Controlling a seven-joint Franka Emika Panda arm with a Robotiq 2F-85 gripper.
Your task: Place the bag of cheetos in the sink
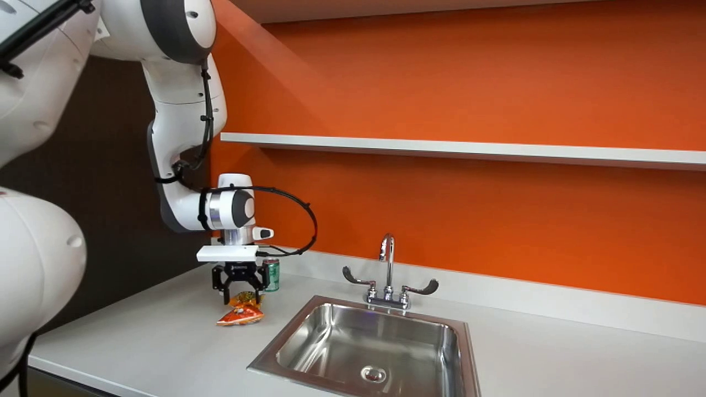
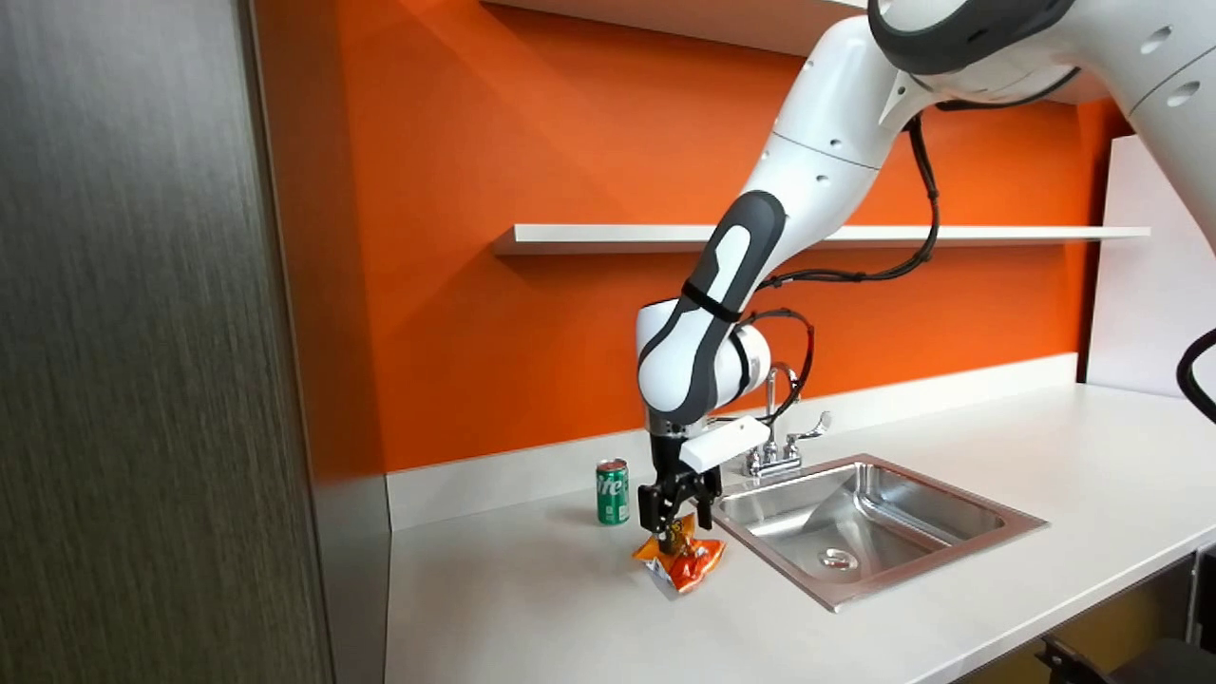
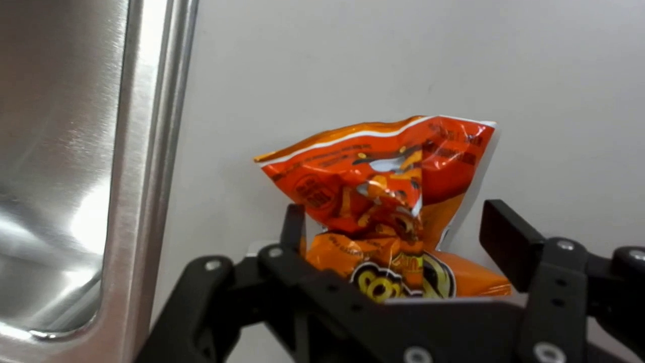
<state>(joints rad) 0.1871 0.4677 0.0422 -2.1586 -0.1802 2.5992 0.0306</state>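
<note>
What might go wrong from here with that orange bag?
The claw stands open astride the bag, which is crinkled and shiny, so it might slip when squeezed. Carried too low, it could catch on the sink beside it. A stray swing might knock the nearby can.

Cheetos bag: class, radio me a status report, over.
Pincer open over bag. Bag on counter beside sink, not inside. Sink rim to cross; green can likely off route.

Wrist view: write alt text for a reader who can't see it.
An orange-red bag of cheetos lies on a pale counter, its crumpled middle framed by an open black gripper. Part of the steel sink shows at left.
</note>
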